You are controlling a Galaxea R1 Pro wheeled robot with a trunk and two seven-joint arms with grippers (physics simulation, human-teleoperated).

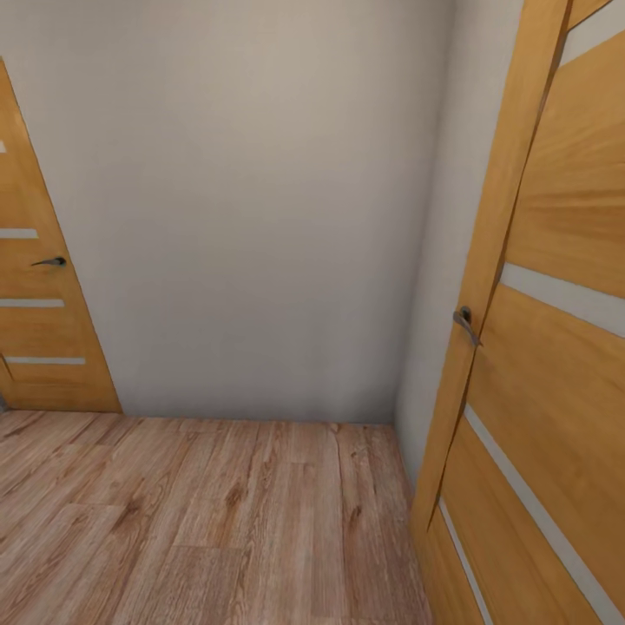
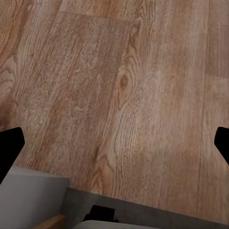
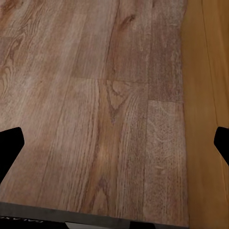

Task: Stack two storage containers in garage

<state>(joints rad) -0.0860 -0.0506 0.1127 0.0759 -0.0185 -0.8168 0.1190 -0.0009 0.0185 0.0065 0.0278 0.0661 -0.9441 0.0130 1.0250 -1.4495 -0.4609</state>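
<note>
Two wooden doors (image 1: 555,347), plank floor (image 1: 200,521)

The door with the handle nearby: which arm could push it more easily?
Right, likely. That door and its handle stand on the robot's right, and the right wrist view shows orange wood like the door's close beside the plank floor.

A plain pale beige wall (image 1: 260,217) faces the head view, meeting a light wood plank floor (image 1: 200,521) along a straight line. A honey-coloured wooden door with pale horizontal strips (image 1: 39,330) stands at the left, carrying a dark lever handle (image 1: 50,261). A second matching wooden door (image 1: 555,347) stands closed at the right, with a grey metal lever handle (image 1: 465,323).
</note>
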